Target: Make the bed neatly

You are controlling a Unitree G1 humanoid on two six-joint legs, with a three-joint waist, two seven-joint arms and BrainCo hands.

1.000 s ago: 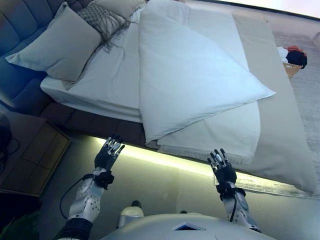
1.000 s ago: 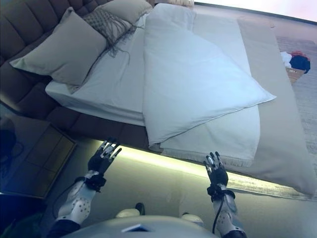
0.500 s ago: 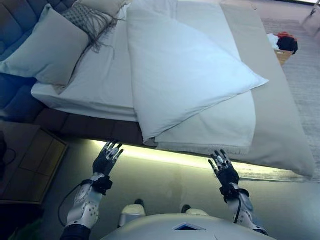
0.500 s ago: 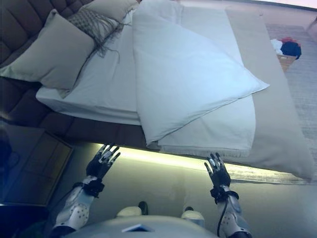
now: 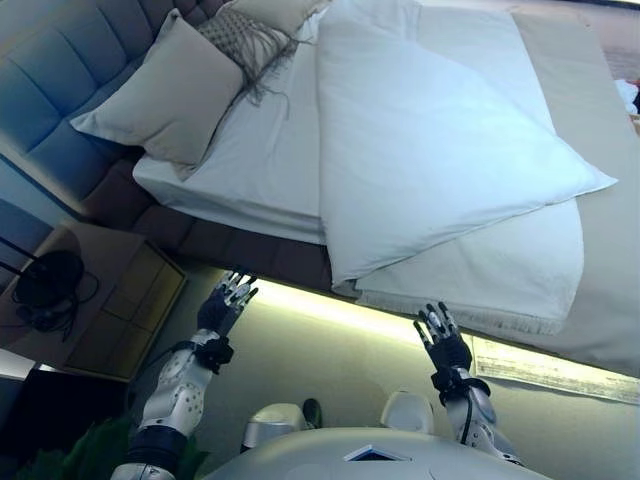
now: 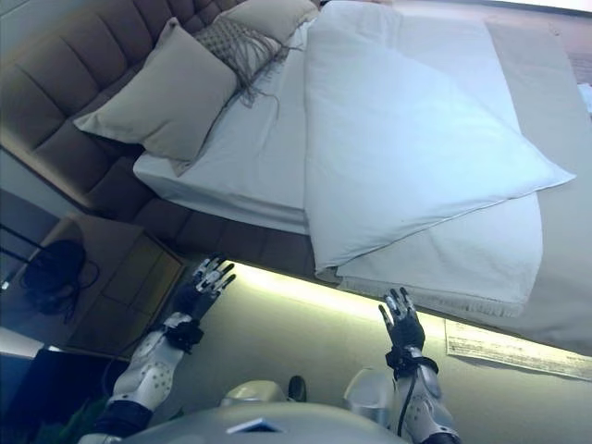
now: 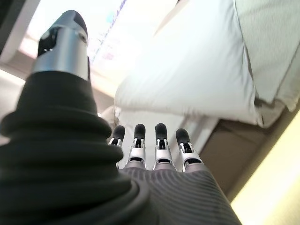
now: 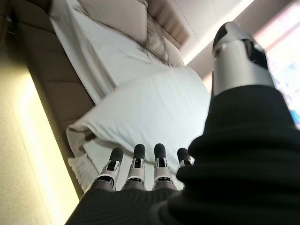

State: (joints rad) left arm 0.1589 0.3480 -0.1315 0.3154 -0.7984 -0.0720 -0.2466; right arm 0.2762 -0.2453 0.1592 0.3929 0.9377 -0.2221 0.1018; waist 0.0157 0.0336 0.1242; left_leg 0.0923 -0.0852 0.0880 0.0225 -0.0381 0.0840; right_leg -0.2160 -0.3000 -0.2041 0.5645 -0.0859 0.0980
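Observation:
The bed has a white sheet and a white duvet folded back on itself into a big triangle, its point at the right. A fringed white blanket lies under it near the front edge, over a beige cover. A large beige pillow and a grey tasselled cushion lean at the padded headboard. My left hand and right hand are both open, fingers straight, held above the floor just short of the bed's lit front edge. Neither touches anything.
A wooden bedside table with a black lamp base and cord stands at the left. A light strip glows under the bed frame. A plant shows at the lower left.
The whole picture has shifted right, so the camera has moved; the bedside table and lamp now show at the left. Both hands stay open and raised in front of the bed.

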